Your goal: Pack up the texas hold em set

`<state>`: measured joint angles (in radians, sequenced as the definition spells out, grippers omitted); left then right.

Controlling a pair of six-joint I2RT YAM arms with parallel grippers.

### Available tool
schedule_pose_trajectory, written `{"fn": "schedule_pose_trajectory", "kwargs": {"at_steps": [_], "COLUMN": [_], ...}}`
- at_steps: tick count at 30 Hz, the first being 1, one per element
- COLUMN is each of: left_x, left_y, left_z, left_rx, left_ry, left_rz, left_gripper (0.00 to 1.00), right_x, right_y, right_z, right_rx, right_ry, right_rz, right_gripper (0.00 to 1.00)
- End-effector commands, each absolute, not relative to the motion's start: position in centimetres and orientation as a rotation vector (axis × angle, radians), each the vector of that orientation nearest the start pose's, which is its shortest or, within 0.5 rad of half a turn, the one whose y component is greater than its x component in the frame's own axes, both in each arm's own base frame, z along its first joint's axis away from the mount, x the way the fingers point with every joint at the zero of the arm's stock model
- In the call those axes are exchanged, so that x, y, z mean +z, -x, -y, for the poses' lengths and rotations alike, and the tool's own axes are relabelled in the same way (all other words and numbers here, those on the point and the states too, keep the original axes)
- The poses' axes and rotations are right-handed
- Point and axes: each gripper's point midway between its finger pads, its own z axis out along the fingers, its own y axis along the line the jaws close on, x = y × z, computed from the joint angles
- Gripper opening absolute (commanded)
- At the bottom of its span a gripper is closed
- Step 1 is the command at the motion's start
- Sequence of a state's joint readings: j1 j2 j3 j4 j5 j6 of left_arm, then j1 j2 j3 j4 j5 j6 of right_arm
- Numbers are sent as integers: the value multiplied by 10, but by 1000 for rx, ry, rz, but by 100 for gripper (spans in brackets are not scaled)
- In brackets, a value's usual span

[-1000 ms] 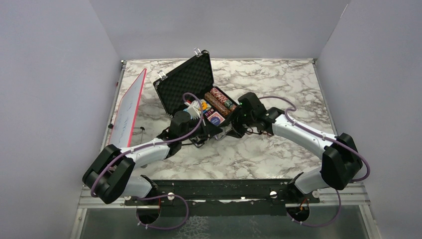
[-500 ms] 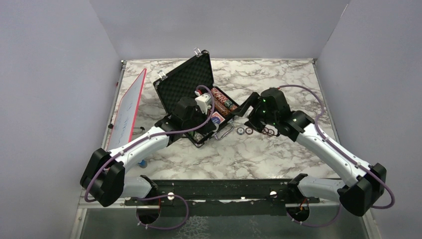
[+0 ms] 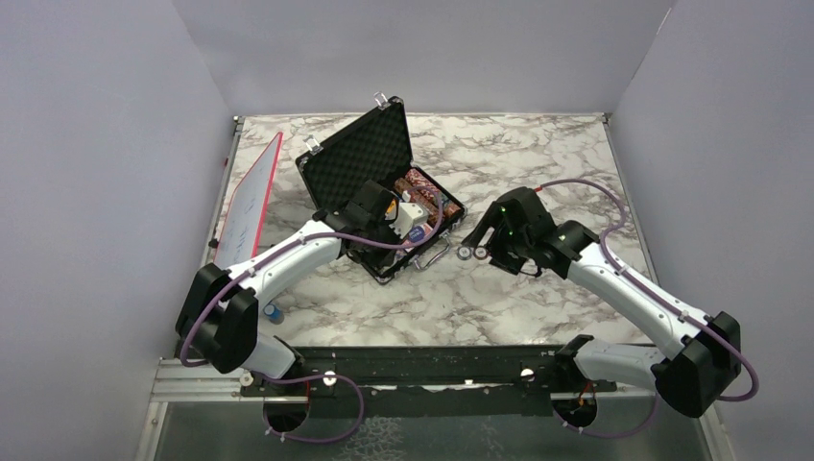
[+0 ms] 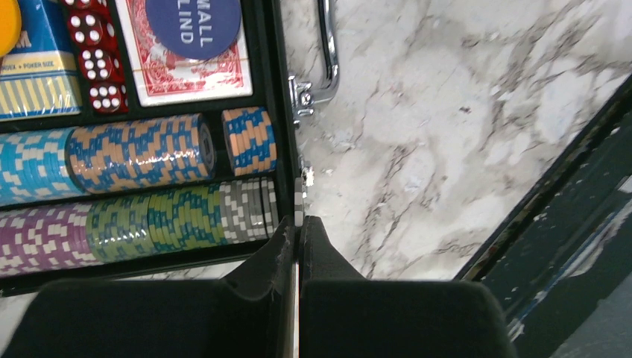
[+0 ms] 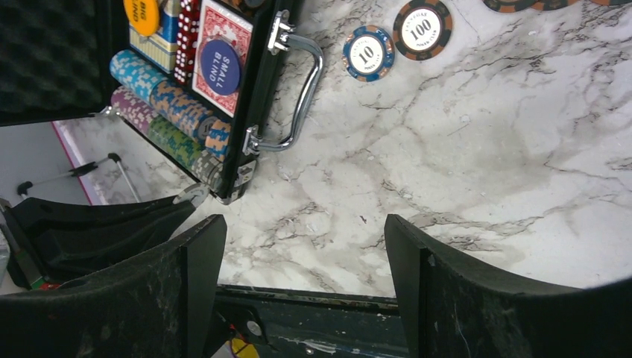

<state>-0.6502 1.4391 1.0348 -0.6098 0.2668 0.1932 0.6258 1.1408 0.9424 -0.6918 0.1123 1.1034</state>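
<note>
Now clenched edge-on round a grey chip (image 4: 299, 198): left pincer (image 4: 299, 224), tips right at the case (image 4: 277, 89) wall, chip rows (image 4: 149, 216) just to their left. Right pincer (image 5: 305, 224) spread wide, grasping nothing, two loose chips (image 5: 367, 53) on the table (image 5: 484, 186) ahead of it, handle (image 5: 302, 97) ahead-left.

The left arm (image 3: 288, 264) and right arm (image 3: 624, 288) have white tubular links between bulky black joints, with purple cables (image 3: 576, 181) looping alongside. The right gripper (image 5: 302, 227) has broad black fingers (image 5: 462, 298), scuffed and dusty.
</note>
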Motion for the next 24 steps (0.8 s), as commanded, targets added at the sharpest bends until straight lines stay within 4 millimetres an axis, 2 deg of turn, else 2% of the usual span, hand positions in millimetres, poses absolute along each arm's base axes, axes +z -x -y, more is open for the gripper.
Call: {"fn": "schedule_pose_trajectory", "kwargs": {"at_steps": [1,9,16,19,24], "left_x": [93,85,84,89,111], "left_y": [-233,-243,-242,-245,-247], "left_z": [218,211,217,219,222], "left_rx": [-446,-356,-398,-397,-417], "left_ry": [-1252,-1218,-1229,-1215,-1198], "left_rz": [-2362,-2388,-2385,-2372,-2304], "left_gripper": [0,0,0,0,0], "right_x": [153,146,145,144,140], "right_y": [-246,-248,-248,-247,-244], "right_z": [-191,-199,-196,-196,-196], "right_rx": [522,544,529,530,538], "right_ry": [-641,-633,-630,-631,-633], "right_rz": [-2486,-2511,-2506,-2509,-2517], "right_gripper": [79,79,79,79,79]}}
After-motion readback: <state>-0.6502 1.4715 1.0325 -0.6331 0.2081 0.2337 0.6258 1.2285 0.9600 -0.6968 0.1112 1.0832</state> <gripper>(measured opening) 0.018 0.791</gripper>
